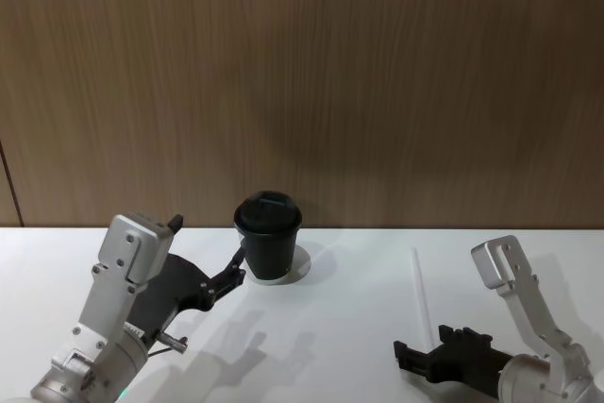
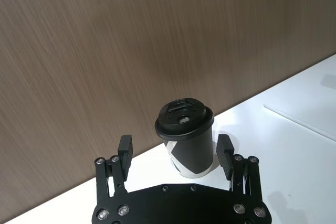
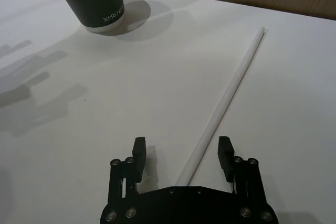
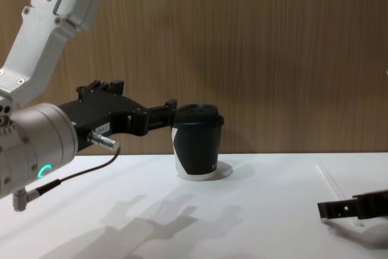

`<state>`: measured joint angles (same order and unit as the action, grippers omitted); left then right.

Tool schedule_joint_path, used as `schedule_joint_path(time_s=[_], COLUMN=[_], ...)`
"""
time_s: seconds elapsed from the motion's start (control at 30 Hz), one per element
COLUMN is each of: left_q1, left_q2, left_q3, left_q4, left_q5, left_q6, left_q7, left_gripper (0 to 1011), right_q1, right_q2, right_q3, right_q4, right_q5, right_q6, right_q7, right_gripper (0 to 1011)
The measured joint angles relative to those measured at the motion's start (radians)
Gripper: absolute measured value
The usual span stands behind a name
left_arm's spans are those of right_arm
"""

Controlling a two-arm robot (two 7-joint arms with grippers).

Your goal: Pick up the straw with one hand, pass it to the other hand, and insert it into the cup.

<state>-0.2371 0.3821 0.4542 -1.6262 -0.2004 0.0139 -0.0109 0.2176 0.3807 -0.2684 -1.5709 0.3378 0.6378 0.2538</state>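
**STRAW FLAT ON TABLE BETWEEN OPEN RIGHT FINGERS; CUP LIDDED**

The straw [image 1: 421,294] is found lying flat on the white table [image 1: 340,346], on the robot's right. Its length runs away from the robot toward the wooden wall [image 1: 377,92]. It is not lifted, and it appears straight. In the right wrist view its near end is seen to pass between the fingers of the right gripper [image 3: 181,149], closer to one finger [image 3: 226,150] than to the other. Contact with either finger cannot be established. The right gripper is held low over the table with its fingers spread wide, and nothing is clamped in it.

The cup [image 1: 268,247] is placed upright on the table close to the wall, left of the straw and well apart from it. Its black lid [image 2: 184,115] is fitted.

The left gripper [image 1: 238,269] is raised above the table on the robot's left and is pointed at the cup. Its fingers [image 2: 125,150] are parted and nothing is held. In the head view one fingertip is seen just beside the cup's left flank. In the chest view that fingertip stands level with the lid. Whether the cup is touched cannot be determined.
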Motion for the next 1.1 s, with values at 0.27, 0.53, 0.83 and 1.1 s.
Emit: schedule_joint_path(time_s=[0.27, 0.53, 0.83, 1.1], left_q1=[0.000, 0.000, 0.000, 0.000], left_q2=[0.000, 0.000, 0.000, 0.000], left_q3=[0.000, 0.000, 0.000, 0.000], left_q4=[0.000, 0.000, 0.000, 0.000], left_q5=[0.000, 0.000, 0.000, 0.000], left_q6=[0.000, 0.000, 0.000, 0.000], left_q7=[0.000, 0.000, 0.000, 0.000], left_gripper=[1002, 1002, 1002, 1002], right_q1=[0.002, 0.002, 0.003, 0.003], right_q2=[-0.001, -0.002, -0.003, -0.003], right_q3=[0.001, 0.001, 0.001, 0.001], right_q4=[0.001, 0.002, 0.002, 0.002], right_q5=[-0.001, -0.002, -0.002, -0.002], right_q6=[0.004, 0.006, 0.007, 0.007], right_q7=[0.001, 0.001, 0.002, 0.001], right_gripper=[660, 393, 125, 0])
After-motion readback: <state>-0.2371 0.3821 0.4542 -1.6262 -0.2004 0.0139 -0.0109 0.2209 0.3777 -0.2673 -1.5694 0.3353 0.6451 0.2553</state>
